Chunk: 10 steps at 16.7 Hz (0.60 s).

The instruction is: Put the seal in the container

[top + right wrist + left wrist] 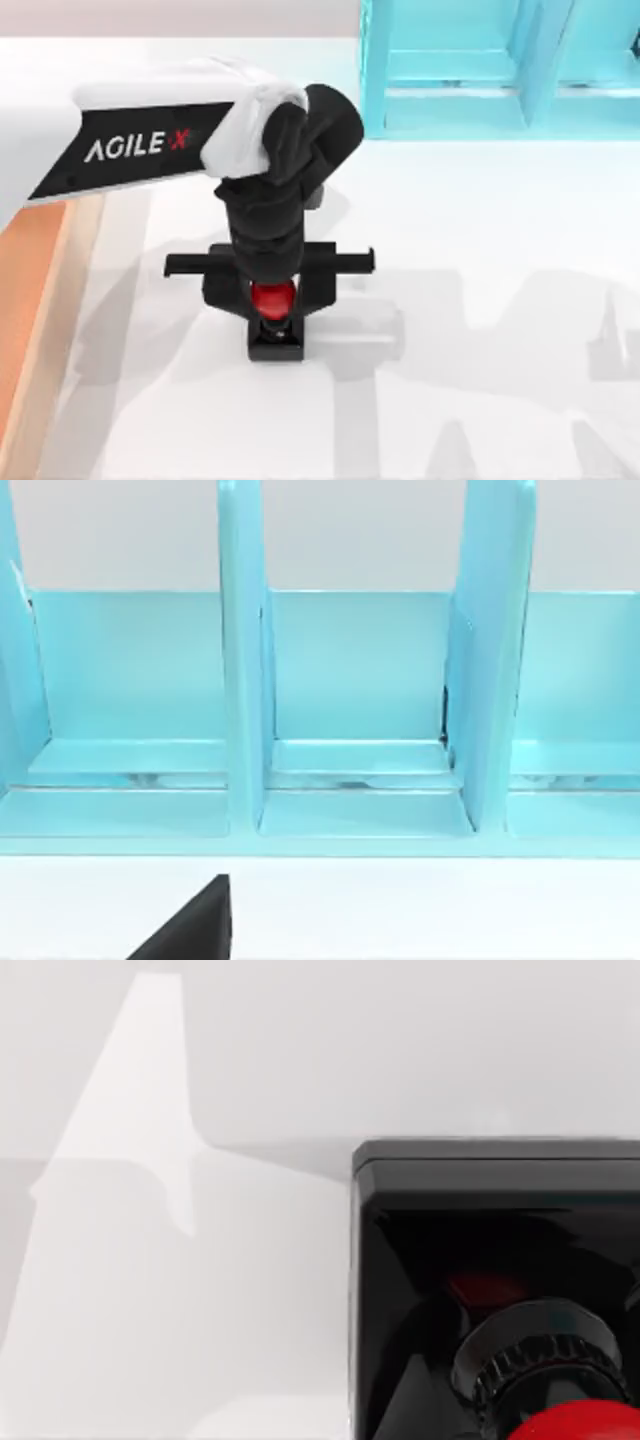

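My left gripper (272, 305) hangs over the white table (480, 300), directly above the seal (274, 318). Whether its fingers grip the red knob I cannot tell. The seal's black base rests on the table, right of the container (30, 300) at the table's left edge. A light blue shelf frame (350, 680) occupies the far edge.

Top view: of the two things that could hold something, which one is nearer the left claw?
The wooden container at the table's left edge; the light blue frame stands farther off at the back right. The left claw hangs over the seal.
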Tool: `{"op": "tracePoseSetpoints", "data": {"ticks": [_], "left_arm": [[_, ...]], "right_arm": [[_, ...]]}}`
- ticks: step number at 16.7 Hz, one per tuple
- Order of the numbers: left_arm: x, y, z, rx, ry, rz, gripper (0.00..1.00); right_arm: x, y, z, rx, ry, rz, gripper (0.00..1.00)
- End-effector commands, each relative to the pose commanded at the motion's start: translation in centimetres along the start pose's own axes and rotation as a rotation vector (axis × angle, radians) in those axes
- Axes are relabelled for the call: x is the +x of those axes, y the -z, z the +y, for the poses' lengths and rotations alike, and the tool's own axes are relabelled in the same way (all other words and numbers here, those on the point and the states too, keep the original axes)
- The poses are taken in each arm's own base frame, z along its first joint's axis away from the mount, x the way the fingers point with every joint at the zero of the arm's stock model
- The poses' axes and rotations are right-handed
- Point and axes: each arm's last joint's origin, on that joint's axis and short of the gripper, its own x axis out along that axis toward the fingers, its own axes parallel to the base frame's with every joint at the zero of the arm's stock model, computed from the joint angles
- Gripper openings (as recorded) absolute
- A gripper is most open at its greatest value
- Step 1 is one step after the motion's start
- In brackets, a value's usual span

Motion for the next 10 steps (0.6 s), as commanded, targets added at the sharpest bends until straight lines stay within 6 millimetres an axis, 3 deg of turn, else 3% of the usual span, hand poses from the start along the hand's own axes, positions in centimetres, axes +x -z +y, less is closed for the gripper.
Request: {"op": "tracePoseSetpoints", "data": {"ticks": [3,10], "left_arm": [[0.0,0.0,0.0,0.0,0.0,0.0,0.02],[0.0,0.0,0.0,0.0,0.0,0.0,0.0]], "right_arm": [[0.0,0.0,0.0,0.0,0.0,0.0,1.0],[0.0,0.0,0.0,0.0,0.0,0.0,1.0]]}}
